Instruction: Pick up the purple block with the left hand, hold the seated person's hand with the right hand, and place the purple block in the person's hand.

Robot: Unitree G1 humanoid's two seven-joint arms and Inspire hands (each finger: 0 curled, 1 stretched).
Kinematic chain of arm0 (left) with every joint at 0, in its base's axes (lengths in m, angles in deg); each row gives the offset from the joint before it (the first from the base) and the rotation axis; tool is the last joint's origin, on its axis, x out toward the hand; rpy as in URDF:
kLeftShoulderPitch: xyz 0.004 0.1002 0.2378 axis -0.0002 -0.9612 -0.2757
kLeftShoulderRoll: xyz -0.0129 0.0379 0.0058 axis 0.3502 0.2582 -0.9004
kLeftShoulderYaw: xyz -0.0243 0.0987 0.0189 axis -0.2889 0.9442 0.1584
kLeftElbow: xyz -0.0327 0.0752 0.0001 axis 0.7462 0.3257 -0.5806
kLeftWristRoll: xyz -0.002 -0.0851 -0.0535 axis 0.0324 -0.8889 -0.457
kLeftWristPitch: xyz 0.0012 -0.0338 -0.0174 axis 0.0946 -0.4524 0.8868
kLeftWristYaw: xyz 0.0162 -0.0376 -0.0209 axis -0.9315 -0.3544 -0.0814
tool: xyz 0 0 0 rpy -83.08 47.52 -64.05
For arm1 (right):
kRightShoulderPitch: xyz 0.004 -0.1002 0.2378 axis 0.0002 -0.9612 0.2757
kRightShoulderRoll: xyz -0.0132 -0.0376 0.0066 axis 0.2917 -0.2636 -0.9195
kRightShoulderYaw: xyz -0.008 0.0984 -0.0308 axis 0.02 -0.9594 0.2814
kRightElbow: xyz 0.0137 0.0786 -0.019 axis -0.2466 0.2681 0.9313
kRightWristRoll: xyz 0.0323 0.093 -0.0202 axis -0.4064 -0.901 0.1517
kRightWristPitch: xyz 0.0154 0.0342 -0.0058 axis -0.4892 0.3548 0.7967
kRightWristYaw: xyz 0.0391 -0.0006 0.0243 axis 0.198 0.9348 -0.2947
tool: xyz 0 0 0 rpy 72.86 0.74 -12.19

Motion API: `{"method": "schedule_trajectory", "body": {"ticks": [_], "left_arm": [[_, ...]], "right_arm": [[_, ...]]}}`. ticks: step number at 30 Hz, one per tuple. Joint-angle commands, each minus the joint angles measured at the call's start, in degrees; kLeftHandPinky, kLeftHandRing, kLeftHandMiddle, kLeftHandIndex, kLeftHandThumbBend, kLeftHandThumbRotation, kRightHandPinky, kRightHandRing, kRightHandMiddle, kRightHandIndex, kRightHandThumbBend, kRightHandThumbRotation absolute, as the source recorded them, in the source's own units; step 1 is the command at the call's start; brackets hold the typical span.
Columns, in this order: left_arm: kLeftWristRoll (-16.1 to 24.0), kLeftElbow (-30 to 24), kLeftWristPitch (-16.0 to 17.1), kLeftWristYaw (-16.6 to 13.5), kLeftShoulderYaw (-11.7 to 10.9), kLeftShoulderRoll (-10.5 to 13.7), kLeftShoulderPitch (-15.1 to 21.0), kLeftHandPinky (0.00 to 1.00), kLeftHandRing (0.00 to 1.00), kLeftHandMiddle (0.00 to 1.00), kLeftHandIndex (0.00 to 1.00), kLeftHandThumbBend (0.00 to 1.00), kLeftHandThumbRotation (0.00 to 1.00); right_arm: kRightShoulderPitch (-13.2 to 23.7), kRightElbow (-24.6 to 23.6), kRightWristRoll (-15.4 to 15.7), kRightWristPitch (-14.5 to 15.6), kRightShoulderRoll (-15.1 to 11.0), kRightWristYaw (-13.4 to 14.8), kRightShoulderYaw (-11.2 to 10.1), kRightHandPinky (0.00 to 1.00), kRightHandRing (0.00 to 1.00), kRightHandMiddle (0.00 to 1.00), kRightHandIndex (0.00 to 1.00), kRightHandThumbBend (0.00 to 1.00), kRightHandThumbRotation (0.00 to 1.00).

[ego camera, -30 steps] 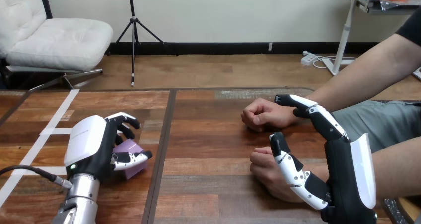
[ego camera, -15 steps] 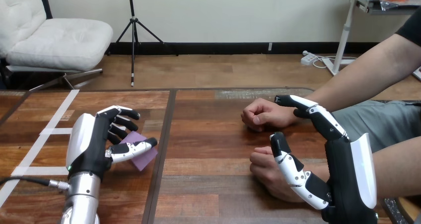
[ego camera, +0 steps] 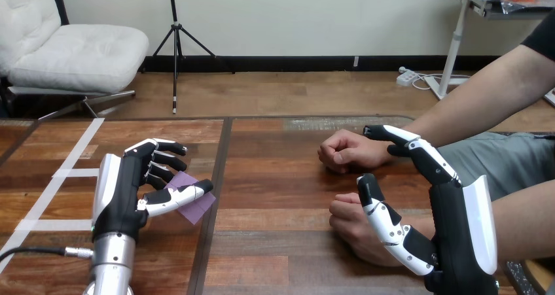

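Down in the lower left of the frame, the robot's left hand [ego camera: 121, 190] stands over the worktop [ego camera: 281, 177] with its white back turned to the left. Its fingers [ego camera: 163, 157] are curled in from above and the thumb lies across the front, so it is grasping the purple block [ego camera: 196, 208]. The block sits tilted between fingers and thumb, near the dark seam running up the middle of the worktop. White tape strips [ego camera: 65, 173] cross the wood at the left edge.

At the lower right, the right hand [ego camera: 451, 242] is released, with its fingers stretched up the frame and its thumb spread apart. The thumb lies across the person's nearer hand [ego camera: 347, 223], a closed fist; I cannot tell if they touch. The person's farther hand [ego camera: 343, 152], also closed, rests right of centre, with the robot's fingertips by its wrist.
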Motion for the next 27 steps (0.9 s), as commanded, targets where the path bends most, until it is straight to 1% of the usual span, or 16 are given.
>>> {"method": "schedule_trajectory", "body": {"ticks": [1,5,7,13,17,20,23,24,26,27], "left_arm": [[-1.3,-4.3,2.4,0.4,-1.9,-0.6,1.2,0.35,0.40,0.50,0.57,0.76,0.11],[-1.7,-5.3,3.2,1.3,-2.5,-0.9,0.7,0.34,0.40,0.51,0.57,0.76,0.12],[-2.3,-5.8,4.2,2.3,-2.9,-1.2,0.3,0.34,0.40,0.51,0.57,0.77,0.12],[-3.6,-7.5,5.6,4.2,-3.9,-1.9,-0.9,0.34,0.40,0.51,0.57,0.77,0.12],[-4.3,-8.7,5.8,5.3,-4.4,-2.4,-1.6,0.33,0.40,0.51,0.57,0.78,0.14],[-5.5,-9.8,6.2,6.6,-4.8,-2.9,-2.3,0.32,0.40,0.51,0.57,0.79,0.14],[-6.2,-11.2,6.4,7.7,-5.2,-3.5,-3.2,0.32,0.39,0.50,0.57,0.79,0.15],[-7.0,-11.8,6.6,8.5,-5.4,-3.9,-3.5,0.32,0.39,0.50,0.57,0.79,0.15],[-7.9,-12.5,6.6,9.6,-5.8,-4.3,-4.0,0.32,0.39,0.50,0.57,0.80,0.14],[-8.9,-13.2,6.6,10.6,-6.0,-4.7,-4.4,0.32,0.39,0.50,0.57,0.80,0.14]], "right_arm": [[2.9,-2.1,-0.6,0.3,-0.8,-0.2,-0.5,0.71,0.78,0.74,0.72,0.40,0.52],[3.0,-2.1,-0.5,0.2,-0.9,-0.1,-0.6,0.71,0.78,0.74,0.72,0.40,0.52],[3.0,-2.1,-0.2,0.2,-0.9,0.0,-0.7,0.71,0.78,0.74,0.72,0.40,0.52],[3.2,-2.2,0.2,0.1,-1.4,0.2,-1.2,0.71,0.78,0.75,0.73,0.40,0.52],[3.3,-2.1,0.2,0.1,-1.8,0.2,-1.4,0.71,0.78,0.75,0.73,0.41,0.52],[3.2,-2.9,0.6,0.9,-2.4,-0.3,-1.7,0.71,0.78,0.76,0.74,0.41,0.52],[2.8,-4.6,0.9,2.6,-3.9,-2.0,-2.2,0.72,0.79,0.77,0.75,0.43,0.51],[2.7,-5.4,0.7,3.3,-4.7,-3.1,-2.5,0.73,0.80,0.78,0.76,0.43,0.50],[2.5,-6.2,0.5,4.1,-5.5,-4.4,-2.8,0.74,0.81,0.80,0.78,0.45,0.46],[2.3,-7.3,0.5,5.3,-6.3,-5.8,-3.1,0.75,0.82,0.80,0.78,0.46,0.45]]}}
